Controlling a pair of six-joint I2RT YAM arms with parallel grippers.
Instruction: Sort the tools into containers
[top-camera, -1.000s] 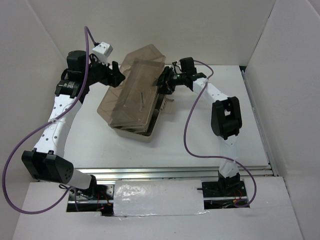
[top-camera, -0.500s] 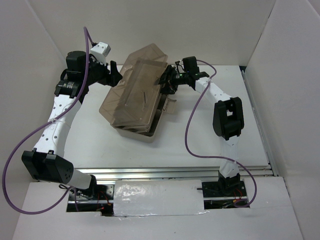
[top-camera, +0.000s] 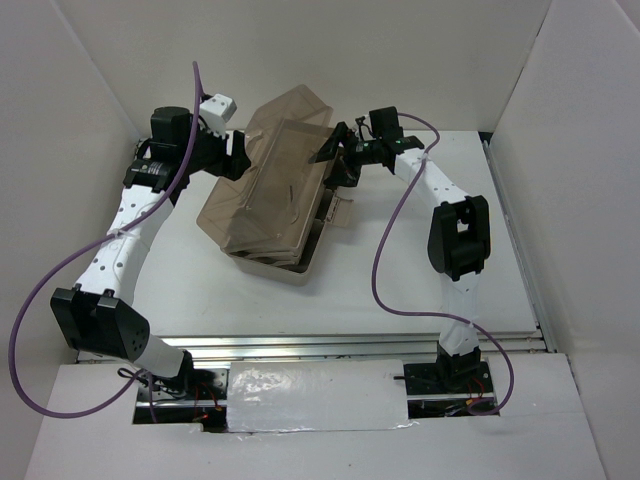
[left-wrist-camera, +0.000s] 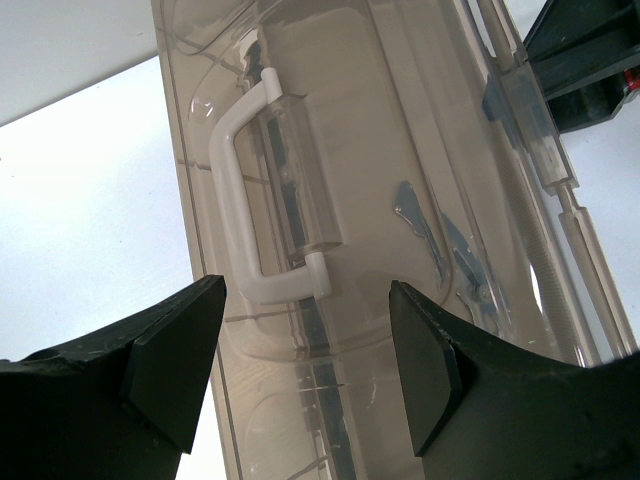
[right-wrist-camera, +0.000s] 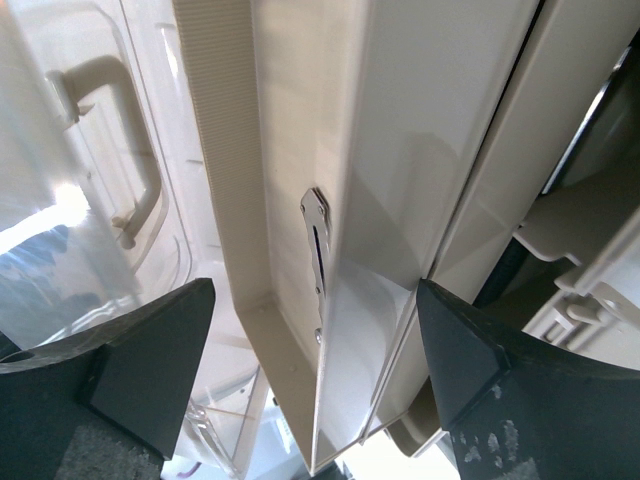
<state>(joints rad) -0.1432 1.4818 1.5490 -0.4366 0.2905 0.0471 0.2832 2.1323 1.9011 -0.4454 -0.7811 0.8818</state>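
The beige toolbox (top-camera: 290, 270) stands mid-table with its translucent brownish lid (top-camera: 262, 195) tilted over it. My left gripper (top-camera: 238, 155) is open at the lid's far left edge; in the left wrist view (left-wrist-camera: 305, 330) its jaws stand wide before the lid (left-wrist-camera: 400, 120) and its pale handle (left-wrist-camera: 240, 200). My right gripper (top-camera: 335, 160) is open at the box's far right side; in the right wrist view (right-wrist-camera: 315, 330) its jaws stand wide either side of the upright edges of the beige trays (right-wrist-camera: 420, 130), not touching them. Only dim dark shapes show through the lid; the tools are not clearly visible.
A small beige latch flap (top-camera: 340, 212) sticks out at the box's right side. A silver metal link (right-wrist-camera: 316, 245) sits on a tray wall. White walls enclose the table on the left, back and right. Purple cables hang from both arms.
My left gripper has moved down a little at the lid's edge. My right gripper has shifted slightly toward the back along the box's far right side. The toolbox has stayed in place.
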